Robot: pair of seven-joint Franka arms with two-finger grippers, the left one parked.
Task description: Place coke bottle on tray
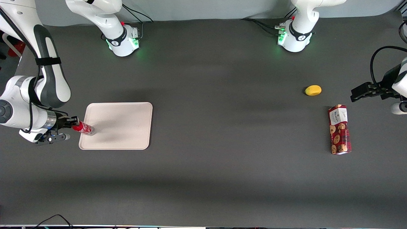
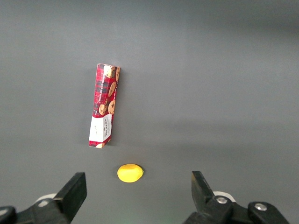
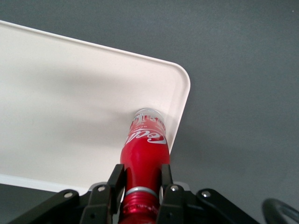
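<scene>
The coke bottle [image 1: 84, 128] is a small slim red bottle with white script. My right gripper [image 1: 73, 124] is shut on its neck, just under the cap. The bottle is upright, with its clear base inside the rim of the beige tray [image 1: 124, 124], at the tray's edge toward the working arm's end. In the right wrist view my gripper [image 3: 141, 175] has a finger on each side of the bottle [image 3: 145, 149], whose base is close to a rounded corner of the tray [image 3: 70, 116]. I cannot tell if the base touches the tray.
A red cookie-printed box [image 1: 339, 129] lies toward the parked arm's end of the table, with a small yellow fruit [image 1: 313, 90] farther from the front camera. Both show in the left wrist view: the box [image 2: 103, 106] and the fruit [image 2: 130, 172].
</scene>
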